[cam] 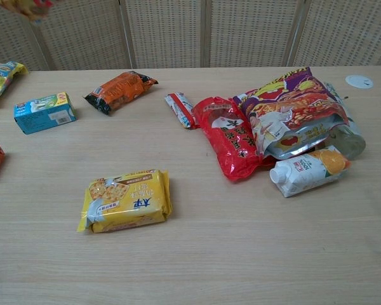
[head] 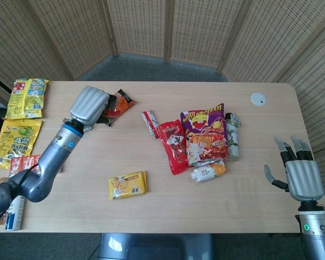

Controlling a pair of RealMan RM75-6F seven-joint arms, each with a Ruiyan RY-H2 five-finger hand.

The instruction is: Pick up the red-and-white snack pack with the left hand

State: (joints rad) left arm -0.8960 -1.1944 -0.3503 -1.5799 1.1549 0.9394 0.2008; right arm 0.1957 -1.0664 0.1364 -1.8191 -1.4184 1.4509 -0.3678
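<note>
My left hand [head: 89, 104] is raised high above the table's left half, its back toward the head camera. It grips the red-and-white snack pack, which the hand hides in the head view. Only a red and yellow corner of the pack [cam: 24, 6] shows at the top left edge of the chest view, and the hand itself is outside that view. My right hand [head: 298, 170] hovers near the table's right edge, fingers spread, holding nothing.
An orange pack [cam: 119, 91], a blue-green box [cam: 44, 112] and a yellow cracker pack [cam: 128, 199] lie below the lifted hand. A small red-and-white stick pack [cam: 180, 108], a red bag [cam: 230, 140], a purple chip bag [head: 204, 127] and a juice carton [cam: 308, 170] fill the middle right. Yellow bags [head: 26, 97] lie far left.
</note>
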